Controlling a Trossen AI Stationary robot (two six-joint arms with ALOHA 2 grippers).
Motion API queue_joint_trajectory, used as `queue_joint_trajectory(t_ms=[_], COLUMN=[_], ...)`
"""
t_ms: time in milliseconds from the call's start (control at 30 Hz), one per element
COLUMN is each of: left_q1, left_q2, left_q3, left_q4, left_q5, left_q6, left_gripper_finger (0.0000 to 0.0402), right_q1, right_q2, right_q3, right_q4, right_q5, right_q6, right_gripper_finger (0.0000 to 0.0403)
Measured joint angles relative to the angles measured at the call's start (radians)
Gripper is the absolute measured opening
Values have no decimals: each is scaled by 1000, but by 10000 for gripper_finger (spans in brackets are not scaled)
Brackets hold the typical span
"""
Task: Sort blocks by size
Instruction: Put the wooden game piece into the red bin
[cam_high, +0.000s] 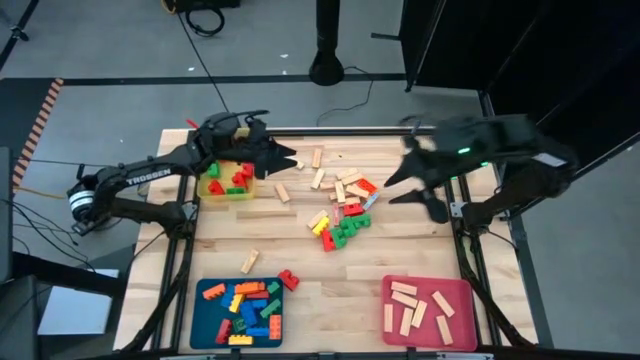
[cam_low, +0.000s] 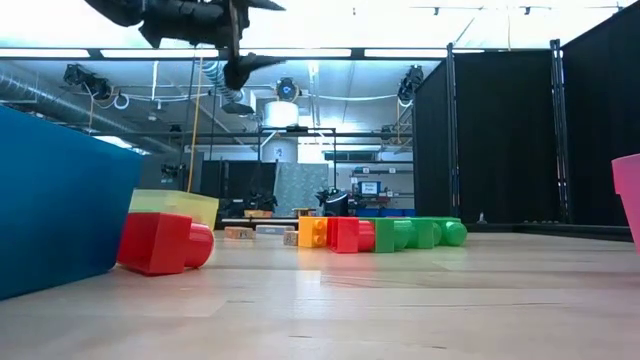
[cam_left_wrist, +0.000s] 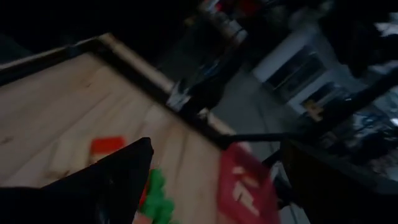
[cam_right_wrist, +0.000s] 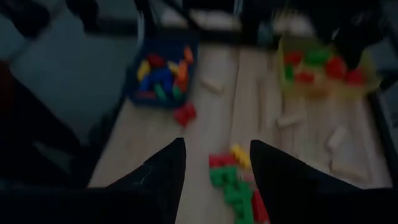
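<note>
A heap of red, green and yellow studded blocks (cam_high: 340, 222) lies on the table's middle, with pale wooden bars (cam_high: 318, 180) scattered beyond it. My left gripper (cam_high: 288, 158) hangs open above the table just right of the yellow tray (cam_high: 210, 190), with nothing between its fingers. My right gripper (cam_high: 415, 195) is raised high right of the heap. In the right wrist view my right gripper (cam_right_wrist: 217, 144) stands open and empty, with the heap (cam_right_wrist: 236, 186) below it.
The yellow tray holds red and green blocks. A blue tray (cam_high: 205, 325) at the near left holds several coloured blocks, and a pink tray (cam_high: 462, 300) at the near right holds wooden bars. A lone red block (cam_high: 288, 279) and a wooden bar (cam_high: 249, 262) lie near the blue tray.
</note>
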Motion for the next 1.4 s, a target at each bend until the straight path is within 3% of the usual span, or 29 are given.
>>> queue_joint_trajectory(t_ms=[200,367,633,800,967,1067,1400], left_q1=[-84,-148,-211,-240,-240,-240,-252], left_q2=[6,22,23,32,50,86,320], left_q3=[0,0,0,0,0,28,130], left_q4=[41,1,-233,-375,-410,-481,-727], left_q5=[-63,-153,-334,-533,-628,-708,-908], left_q6=[67,144,181,232,254,193,74], left_gripper_finger=[360,360,360,360,360,360,360], right_q1=[0,0,0,0,0,0,0], right_q2=[-149,-254,-329,-348,-357,-357,-353], right_q3=[-76,-239,-471,-571,-606,-606,-606], right_q4=[90,141,227,292,350,357,406], right_q5=[22,140,175,162,142,142,181], right_q6=[54,112,207,234,218,224,260], right_gripper_finger=[192,192,192,192,192,192,192])
